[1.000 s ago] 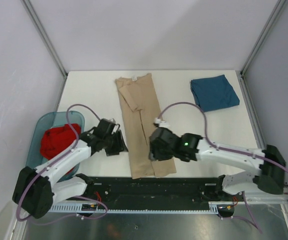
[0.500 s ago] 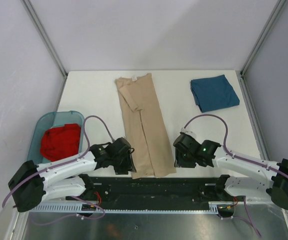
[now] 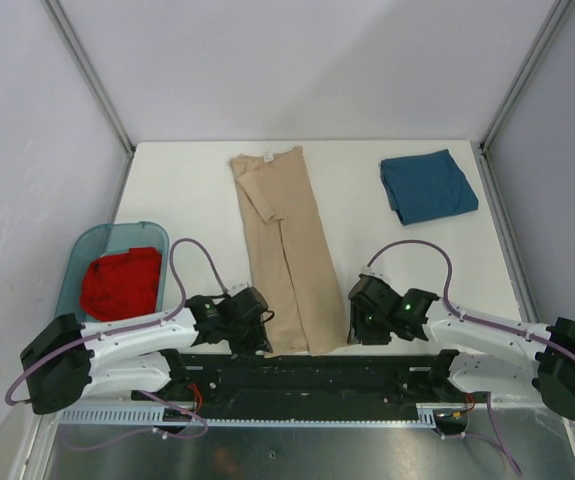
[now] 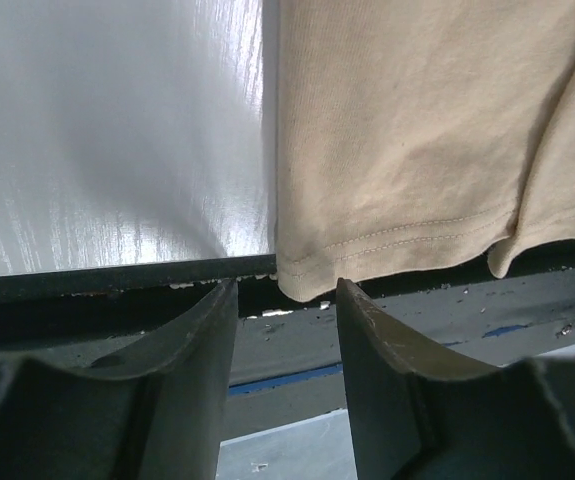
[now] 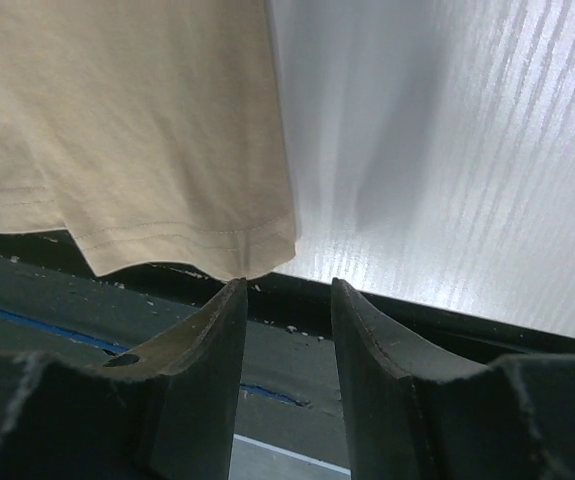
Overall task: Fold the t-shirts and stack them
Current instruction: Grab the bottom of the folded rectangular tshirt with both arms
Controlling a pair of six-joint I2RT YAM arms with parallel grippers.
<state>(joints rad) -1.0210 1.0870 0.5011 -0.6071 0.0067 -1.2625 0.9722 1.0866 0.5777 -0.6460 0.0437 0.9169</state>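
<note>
Currently left gripper, right gripper part-open, empty, at tan t-shirt hem corners; shallow one-layer pinch would skew fold.

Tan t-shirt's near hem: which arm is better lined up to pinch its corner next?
Left, narrowly. The tan t-shirt's hem corner sits centred between the left gripper's open jaws; at the right gripper the other corner lies beside one fingertip, off-centre.

Stitched hem corner of a tan cotton t-shirt overhanging the near edge of a glossy white table, dark gripper just below, jaws apart, nothing between them
</note>
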